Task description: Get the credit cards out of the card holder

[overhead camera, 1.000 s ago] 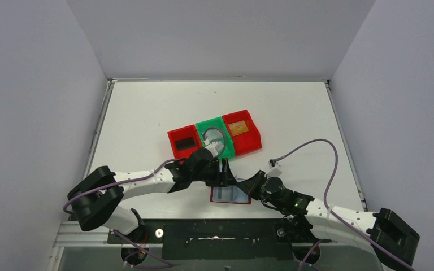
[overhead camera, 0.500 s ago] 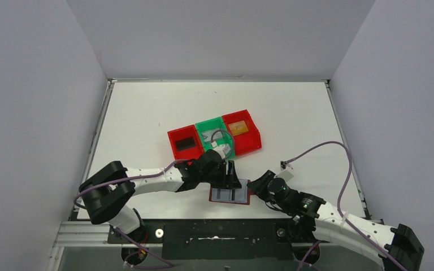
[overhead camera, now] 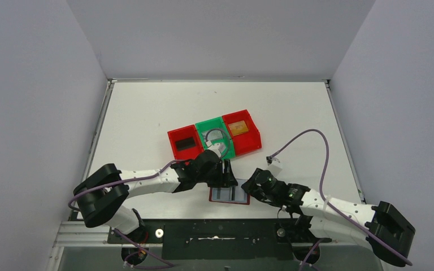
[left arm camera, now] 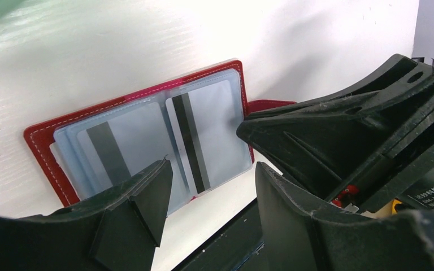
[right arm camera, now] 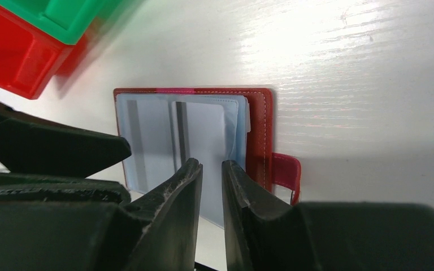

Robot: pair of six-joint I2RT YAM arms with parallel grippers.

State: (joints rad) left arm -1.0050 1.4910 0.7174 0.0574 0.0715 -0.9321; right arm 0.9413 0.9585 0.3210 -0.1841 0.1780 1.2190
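The card holder (overhead camera: 230, 195) lies open near the table's front edge, dark red with a snap tab (right arm camera: 287, 172) on its right side. Its blue-grey pockets hold two credit cards, stripes up: one (left arm camera: 206, 132) in the right pocket, another (left arm camera: 116, 152) in the left. My left gripper (left arm camera: 212, 186) hovers open over the holder's near edge (overhead camera: 226, 178), nothing between its fingers. My right gripper (right arm camera: 211, 169) is at the holder's right half (overhead camera: 250, 182), jaws a narrow gap apart and empty. A black card (overhead camera: 186, 143) and a gold-tan card (overhead camera: 238, 127) lie in bins.
Three joined bins stand behind the holder: a red bin (overhead camera: 176, 148), a green bin (overhead camera: 221, 125) and another red bin (overhead camera: 251, 141). The left arm's cable loops over the green one. The right arm's purple cable (overhead camera: 316, 135) arcs above the table. Both grippers crowd together over the holder.
The right gripper's jaws, shut a second ago, now stand slightly apart. The right arm pulled back a little, then returned to the holder's right side. The left gripper barely shifted.
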